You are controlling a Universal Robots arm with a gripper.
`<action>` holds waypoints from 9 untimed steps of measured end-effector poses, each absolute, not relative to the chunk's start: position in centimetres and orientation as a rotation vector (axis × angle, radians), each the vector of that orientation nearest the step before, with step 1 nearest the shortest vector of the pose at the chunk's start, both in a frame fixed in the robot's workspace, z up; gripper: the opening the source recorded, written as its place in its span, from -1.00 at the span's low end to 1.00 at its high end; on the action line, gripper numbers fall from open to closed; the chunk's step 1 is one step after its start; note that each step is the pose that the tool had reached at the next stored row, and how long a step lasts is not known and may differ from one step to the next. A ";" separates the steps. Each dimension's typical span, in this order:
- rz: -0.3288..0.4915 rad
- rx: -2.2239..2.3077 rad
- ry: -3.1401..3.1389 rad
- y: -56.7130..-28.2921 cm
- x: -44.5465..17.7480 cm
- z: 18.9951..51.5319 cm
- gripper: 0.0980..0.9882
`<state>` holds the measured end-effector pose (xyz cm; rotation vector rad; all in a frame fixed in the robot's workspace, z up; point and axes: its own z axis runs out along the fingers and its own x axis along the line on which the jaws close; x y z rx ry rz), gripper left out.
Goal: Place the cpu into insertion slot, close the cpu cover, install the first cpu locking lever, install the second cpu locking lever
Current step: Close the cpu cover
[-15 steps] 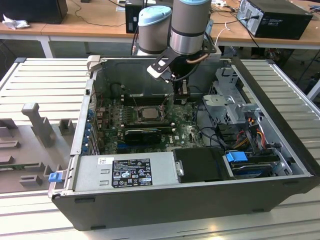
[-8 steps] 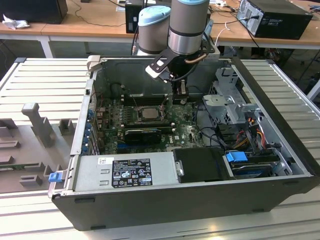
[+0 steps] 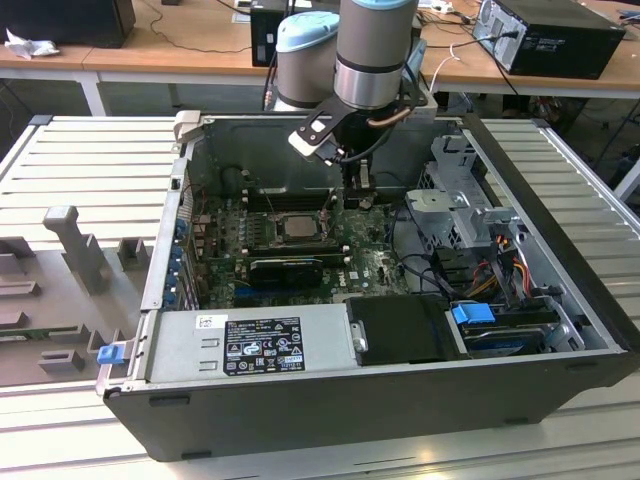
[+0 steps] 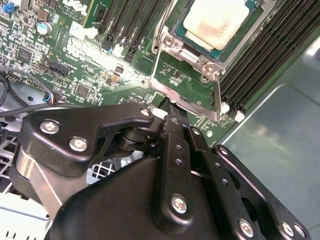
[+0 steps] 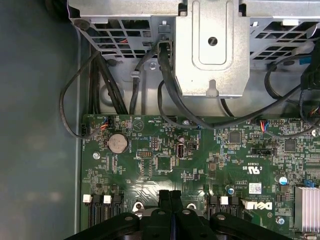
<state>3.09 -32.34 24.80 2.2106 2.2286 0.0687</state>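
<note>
A slatted metal table (image 3: 60,160) bears an open case (image 3: 300,400). The cpu (image 4: 217,22) lies flat, top upward, in the insertion slot (image 4: 172,42). Just beside it is the gripper (image 5: 170,196), fingers pressed together, empty.

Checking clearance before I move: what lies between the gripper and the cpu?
In the second wrist view, a silvery metal bar, a patch of green board and the rim of the cpu cover lie between the gripper and the cpu.
</note>
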 end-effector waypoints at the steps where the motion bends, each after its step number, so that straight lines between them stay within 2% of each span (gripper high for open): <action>1: 0.069 2.211 2.229 -32.3 3.0 24.8 -0.98; 9: 0.069 2.211 2.229 -32.3 2.6 24.8 -0.98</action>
